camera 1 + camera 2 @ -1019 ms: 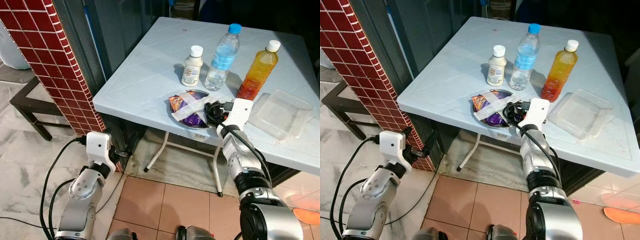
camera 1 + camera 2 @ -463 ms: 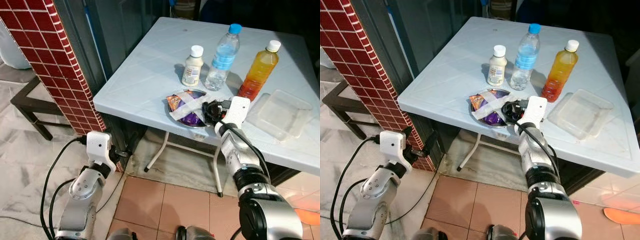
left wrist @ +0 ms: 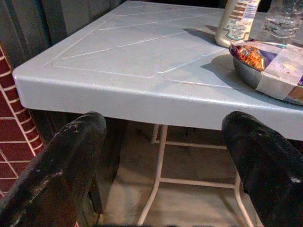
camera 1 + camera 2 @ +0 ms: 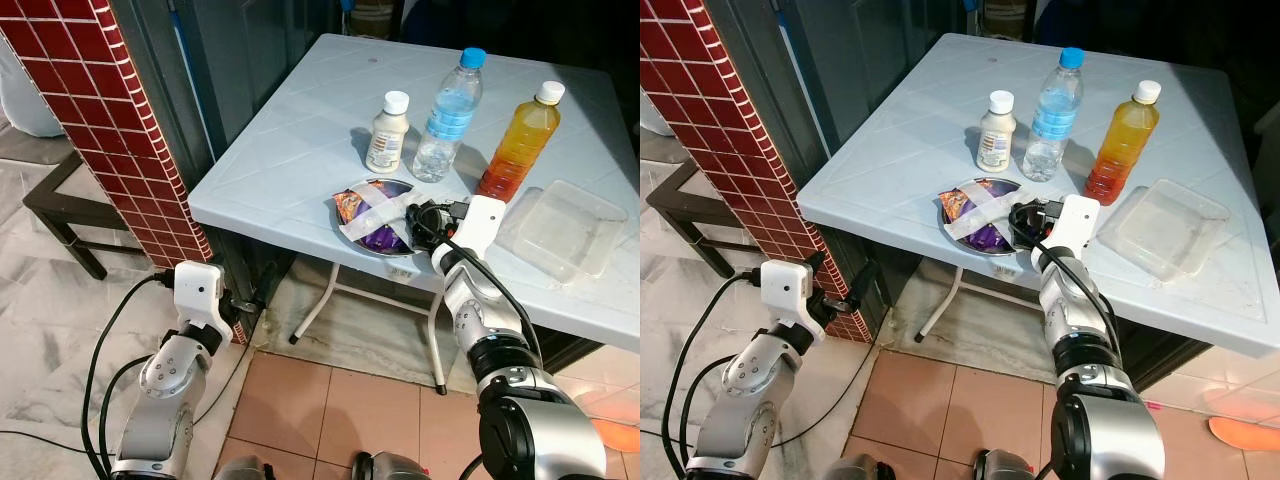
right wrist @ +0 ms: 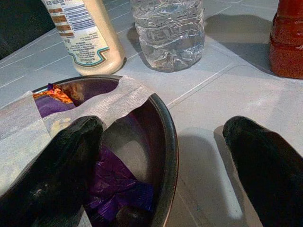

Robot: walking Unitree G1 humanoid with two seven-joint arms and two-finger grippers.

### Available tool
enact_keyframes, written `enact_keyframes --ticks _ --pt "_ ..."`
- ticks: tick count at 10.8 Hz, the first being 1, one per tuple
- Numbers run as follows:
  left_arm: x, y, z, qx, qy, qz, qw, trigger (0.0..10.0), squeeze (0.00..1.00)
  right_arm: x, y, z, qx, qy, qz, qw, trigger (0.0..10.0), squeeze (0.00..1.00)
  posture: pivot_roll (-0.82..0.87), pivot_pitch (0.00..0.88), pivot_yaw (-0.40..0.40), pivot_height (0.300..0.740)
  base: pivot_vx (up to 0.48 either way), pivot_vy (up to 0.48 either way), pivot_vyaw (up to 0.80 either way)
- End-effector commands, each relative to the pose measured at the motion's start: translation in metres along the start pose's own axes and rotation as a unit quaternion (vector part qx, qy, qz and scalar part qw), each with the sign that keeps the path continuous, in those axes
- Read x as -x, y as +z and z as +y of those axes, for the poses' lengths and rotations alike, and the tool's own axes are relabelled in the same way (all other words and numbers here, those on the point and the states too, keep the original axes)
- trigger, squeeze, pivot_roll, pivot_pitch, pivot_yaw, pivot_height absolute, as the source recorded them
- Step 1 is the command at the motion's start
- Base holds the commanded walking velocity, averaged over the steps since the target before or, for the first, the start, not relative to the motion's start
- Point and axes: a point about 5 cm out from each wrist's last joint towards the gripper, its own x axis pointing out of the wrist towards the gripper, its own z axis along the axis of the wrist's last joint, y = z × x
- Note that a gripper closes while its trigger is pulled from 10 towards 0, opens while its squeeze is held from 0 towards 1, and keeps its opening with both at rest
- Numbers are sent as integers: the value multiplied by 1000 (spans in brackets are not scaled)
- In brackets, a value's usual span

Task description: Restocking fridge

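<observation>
A round metal bowl point(image 4: 378, 218) sits near the front edge of the pale counter point(image 4: 290, 150), holding purple and orange snack packets under a white strip running slantwise across it. The right gripper point(image 5: 163, 156) straddles its rim, jaws wide. Behind stand a cream bottle point(image 4: 386, 133), water bottle point(image 4: 447, 115) and orange drink point(image 4: 515, 145), all upright. The left gripper point(image 3: 165, 156) is held in front of the counter edge, jaws wide.

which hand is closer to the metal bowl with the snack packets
Right. The right hand is open astride the bowl rim, one finger inside. The left hand is open, in front of the table edge, well short of it.
</observation>
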Motion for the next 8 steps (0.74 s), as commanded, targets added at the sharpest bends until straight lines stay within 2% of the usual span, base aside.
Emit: enact_keyframes --ticks 1,2,3,4,5,8 --pt "-1 -1 1 -5 1 7 1000 10000 0 2 -8 -2 -5 -2 20 1000 10000 0 34 48 24 740 0 0 0" --pt "-1 -1 1 -6 1 6 1000 10000 0 1 -8 -2 -6 -2 22 1000 10000 0 34 47 26 740 0 0 0" --pt "-2 -1 1 -7 0 7 1000 10000 0 1 -14 -1 -16 -6 48 999 10000 0 32 47 25 740 0 0 0" --pt "-2 -2 0 -8 -2 8 1000 10000 0 2 -21 0 -39 -12 72 997 3451 0 32 46 25 740 0 0 0" --pt "-2 -2 0 -7 -2 8 1000 10000 0 2 -22 0 -44 -13 71 996 0 0 34 47 25 740 0 0 0" --pt "-2 -2 0 -7 -1 9 1000 10000 0 1 -18 1 -44 -24 73 996 0 0 33 48 24 740 0 0 0"
